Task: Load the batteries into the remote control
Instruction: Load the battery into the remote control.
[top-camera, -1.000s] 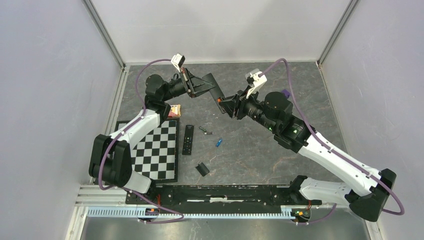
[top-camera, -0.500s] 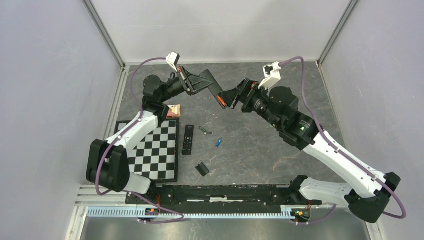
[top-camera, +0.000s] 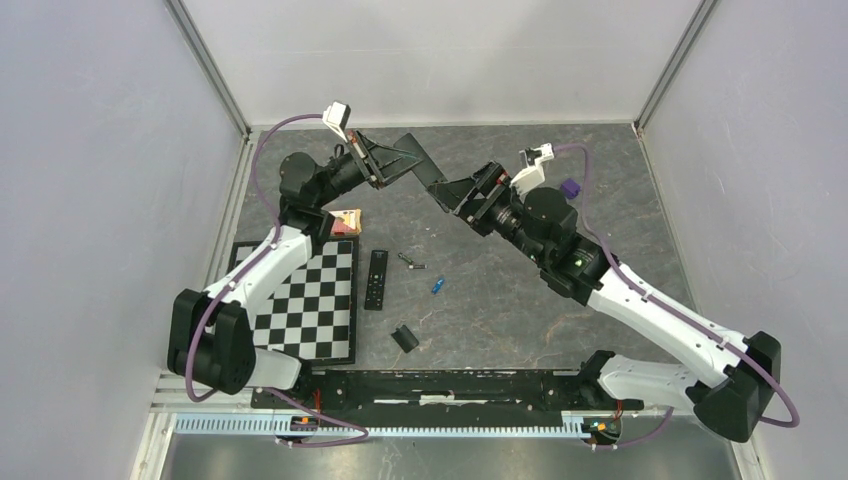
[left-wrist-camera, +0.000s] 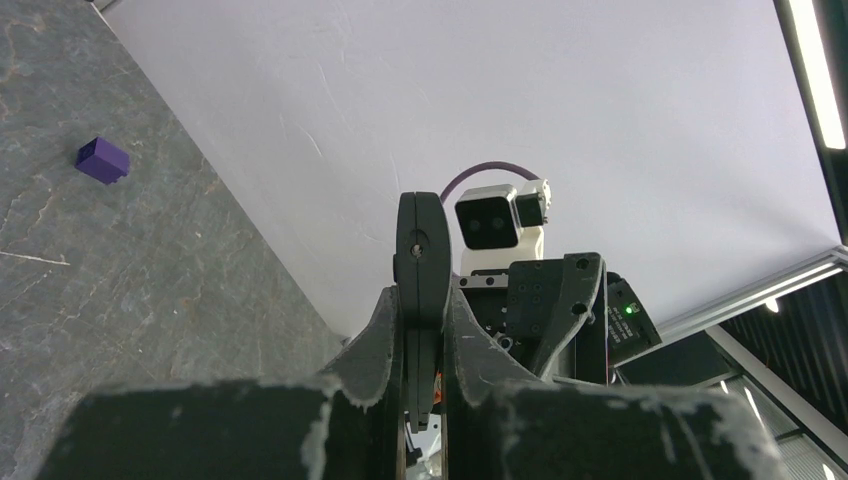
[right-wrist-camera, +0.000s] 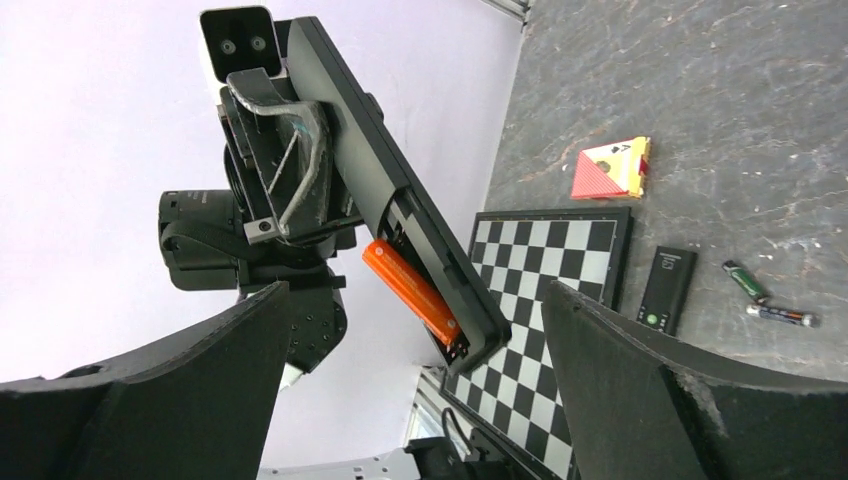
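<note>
Remote control is matte black. Orange battery; blue battery. Chessboard is black-and-white chequered. Worktop is mottled grey. Cube is purple.

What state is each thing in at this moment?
Remote: held up in the air, bay open.
Left pincer: shut on the remote.
Right pincer: open, holding nothing.
Orange battery: in the bay.
Blue battery: lying on the table.
Cover: off, on the table.
Spare remote: flat on the table.
</note>
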